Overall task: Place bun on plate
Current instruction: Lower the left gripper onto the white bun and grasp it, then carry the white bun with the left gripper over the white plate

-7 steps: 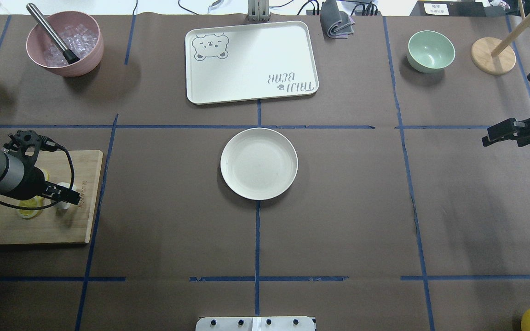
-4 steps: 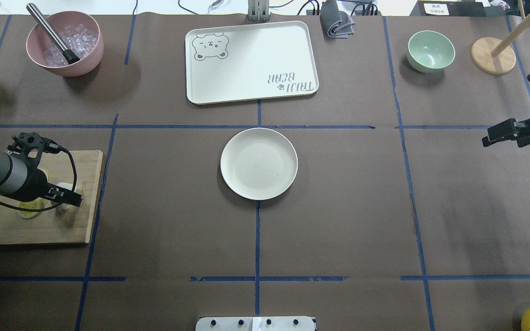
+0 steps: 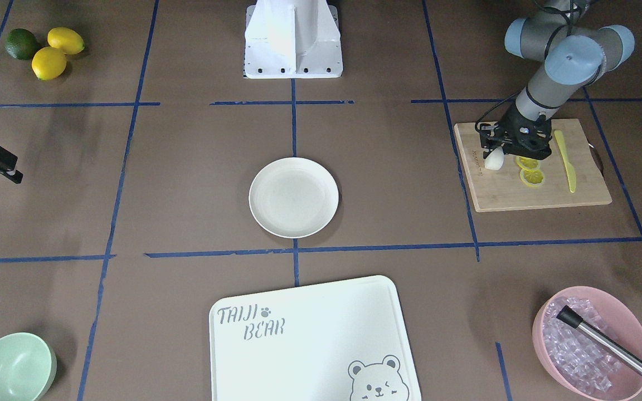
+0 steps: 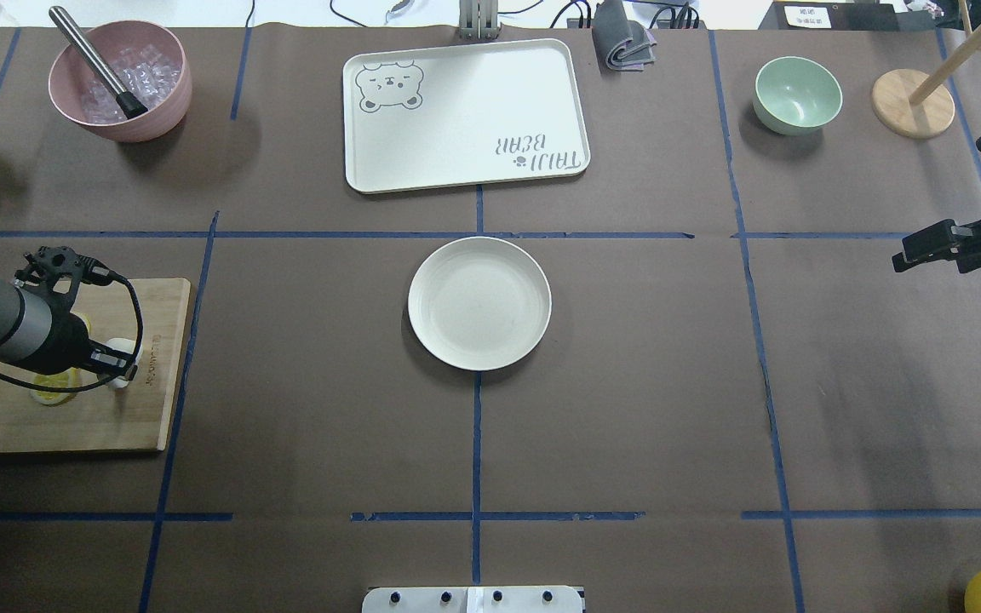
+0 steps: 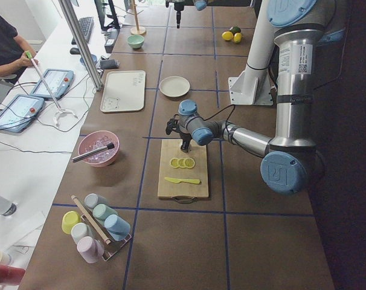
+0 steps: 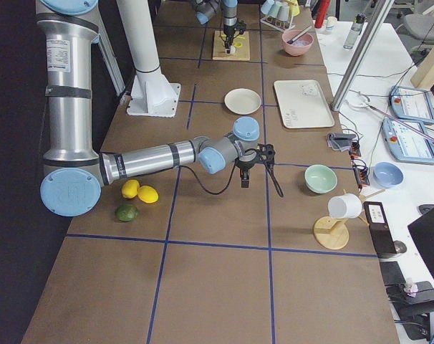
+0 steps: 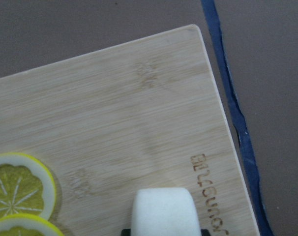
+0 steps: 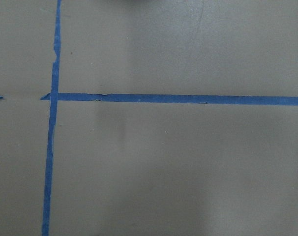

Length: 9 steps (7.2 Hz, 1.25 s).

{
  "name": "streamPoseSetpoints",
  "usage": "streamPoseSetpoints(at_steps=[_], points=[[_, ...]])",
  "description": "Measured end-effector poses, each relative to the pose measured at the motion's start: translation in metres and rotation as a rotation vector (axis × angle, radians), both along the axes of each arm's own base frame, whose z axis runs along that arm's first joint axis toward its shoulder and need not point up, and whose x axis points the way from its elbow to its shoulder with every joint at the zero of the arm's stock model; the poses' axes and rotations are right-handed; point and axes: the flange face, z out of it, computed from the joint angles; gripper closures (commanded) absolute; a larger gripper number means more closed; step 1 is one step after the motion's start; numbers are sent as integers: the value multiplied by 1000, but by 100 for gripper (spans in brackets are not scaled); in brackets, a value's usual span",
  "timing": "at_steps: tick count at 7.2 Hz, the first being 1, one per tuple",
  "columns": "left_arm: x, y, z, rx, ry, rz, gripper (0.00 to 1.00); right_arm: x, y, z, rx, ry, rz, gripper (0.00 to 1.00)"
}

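Note:
The bun (image 4: pixel 123 349) is a small white roll at the right end of the wooden cutting board (image 4: pixel 141 417). My left gripper (image 4: pixel 119 364) is down on it and shut on the bun, a dark finger pressed against each side. In the left wrist view the bun (image 7: pixel 163 211) fills the bottom middle, still resting on the board (image 7: pixel 114 98). From the front, the bun (image 3: pixel 494 160) shows just under the left gripper (image 3: pixel 492 151). The cream plate (image 4: pixel 479 303) sits bare at mid-table, well to the right of the board. My right gripper (image 4: pixel 912 253) hovers open at the far right with nothing in it.
Lemon slices (image 3: pixel 531 171) and a yellow knife (image 3: pixel 566 161) lie on the board beside the bun. A bear-print tray (image 4: pixel 465 115) lies behind the plate. A pink bowl of ice (image 4: pixel 120 81) stands at back left and a mint-green bowl (image 4: pixel 797 94) at back right.
My left gripper has moved down slightly and settled at the bun. The right arm has not moved.

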Motion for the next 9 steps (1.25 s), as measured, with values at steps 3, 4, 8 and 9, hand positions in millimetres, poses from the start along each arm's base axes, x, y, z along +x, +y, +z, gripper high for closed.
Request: streamPoseSetpoints(at_steps=[3,4,8,9], points=[[15,-15,-52,30,73,-24,72,0,1,0,-1,0,0,0],[33,-30,-92,10,104,-57,72,0,1,0,-1,0,0,0],[153,-49,-274,-139,116,-134,72,1,2,3,-5,2,0,0],[198,-56,-309,-155,111,-162,72,2,3,4,-6,3,1,0]])
